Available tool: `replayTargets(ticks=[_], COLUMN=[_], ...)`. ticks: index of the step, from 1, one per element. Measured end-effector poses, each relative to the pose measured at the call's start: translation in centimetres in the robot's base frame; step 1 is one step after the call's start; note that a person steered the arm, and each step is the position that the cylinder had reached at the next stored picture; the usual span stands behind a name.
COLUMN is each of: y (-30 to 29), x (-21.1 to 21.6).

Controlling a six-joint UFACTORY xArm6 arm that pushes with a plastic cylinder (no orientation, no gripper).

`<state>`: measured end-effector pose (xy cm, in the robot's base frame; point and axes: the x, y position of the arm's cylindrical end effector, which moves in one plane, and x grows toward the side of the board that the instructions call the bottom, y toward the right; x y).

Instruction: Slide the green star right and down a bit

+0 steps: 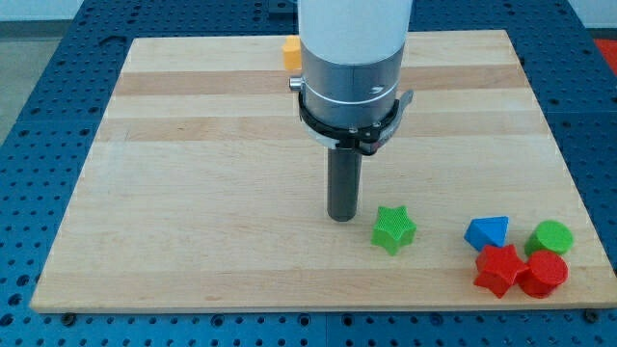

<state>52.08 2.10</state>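
tip (342, 218) just left of green star (394, 229), near worktop (193, 193) bottom edge | apart | pincer: none in view, state untellable

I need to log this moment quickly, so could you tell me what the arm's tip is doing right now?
No gripper: my tip holds nothing and stands on the board just to the view's left of the green star, slightly higher up; contact cannot be told.

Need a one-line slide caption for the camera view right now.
My tip sits just left of the green star on the wooden board, poised to push it toward the view's right.
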Motion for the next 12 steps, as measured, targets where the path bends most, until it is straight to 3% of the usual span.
replayTargets(ticks=[8,12], y=[-1.6,4.9], x=[1.7,1.5])
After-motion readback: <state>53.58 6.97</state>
